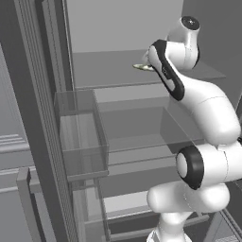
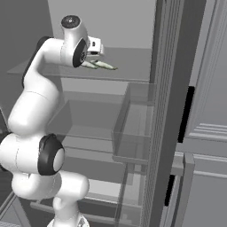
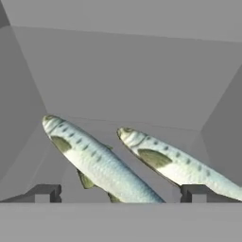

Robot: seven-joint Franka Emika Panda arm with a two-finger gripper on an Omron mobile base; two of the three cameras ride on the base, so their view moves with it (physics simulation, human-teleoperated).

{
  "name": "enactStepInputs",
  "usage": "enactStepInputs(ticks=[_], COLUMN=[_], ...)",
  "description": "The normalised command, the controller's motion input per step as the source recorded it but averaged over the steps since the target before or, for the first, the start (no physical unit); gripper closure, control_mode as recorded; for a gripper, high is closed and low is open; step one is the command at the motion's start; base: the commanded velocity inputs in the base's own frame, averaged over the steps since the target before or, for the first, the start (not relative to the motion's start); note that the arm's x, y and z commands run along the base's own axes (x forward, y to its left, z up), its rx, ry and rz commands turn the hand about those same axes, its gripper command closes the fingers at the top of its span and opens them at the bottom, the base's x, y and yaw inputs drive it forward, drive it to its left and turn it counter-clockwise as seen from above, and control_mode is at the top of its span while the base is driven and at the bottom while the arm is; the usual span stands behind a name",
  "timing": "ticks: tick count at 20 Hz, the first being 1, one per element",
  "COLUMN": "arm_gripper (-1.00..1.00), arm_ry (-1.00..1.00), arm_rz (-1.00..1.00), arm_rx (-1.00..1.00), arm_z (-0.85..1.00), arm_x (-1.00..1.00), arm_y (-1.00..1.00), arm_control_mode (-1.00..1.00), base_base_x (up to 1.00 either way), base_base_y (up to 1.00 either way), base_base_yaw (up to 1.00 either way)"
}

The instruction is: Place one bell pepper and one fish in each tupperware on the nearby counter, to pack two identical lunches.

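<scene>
— So where had the arm got to?

— Up at the top shelf [image 1: 113,71] of the open grey fridge. The two-finger gripper [image 3: 120,193] stood with its jaws spread fully wide and nothing held between them. From the hand view, two slim silvery fish with green fins lay side by side on the shelf floor. The left fish [image 3: 97,163] ran down between the dark fingertips [image 3: 43,193], and the right fish [image 3: 177,163] passed just above the right tip.

— Could you see them from the base?

— Partly. In the right base view a pale fish [image 2: 103,65] poked out just past the hand; in the left one only a sliver showed beside the wrist.

— Which step was it, then?

— Fetching the first fish, I'd judge: lined up, not yet grasped.

— And next?

— Probably ease forward so the left fish sat squarely between the fingers, close on its body, then lift without dragging its neighbour. The fish lay at a slant, so the grip could slip unless the hand turned to match it.
</scene>
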Motion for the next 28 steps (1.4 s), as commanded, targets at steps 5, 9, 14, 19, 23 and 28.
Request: enactStepInputs(ticks=[5,9,14,19,23,28], arm_gripper=[-1.0,-1.0,-1.0,-1.0,-1.0,-1.0], arm_ry=[0.0,0.0,0.0,0.0,0.0,0.0], arm_rz=[0.09,0.13,0.12,0.11,0.01,-0.05], arm_rx=[0.0,0.0,0.0,0.0,-0.02,-0.02], arm_z=[-0.21,-0.29,-0.33,-0.33,-0.1,0.0], arm_x=[0.2,-0.09,0.0,-0.1,-0.45,-0.18], arm_y=[-0.1,-0.03,0.0,0.02,0.44,0.76], arm_control_mode=[-1.0,-1.0,-1.0,-1.0,-1.0,-1.0], base_base_x=[0.0,0.0,0.0,0.0,0.0,0.0], base_base_y=[0.0,0.0,0.0,0.0,0.0,0.0], base_base_yaw=[0.0,0.0,0.0,0.0,0.0,0.0])
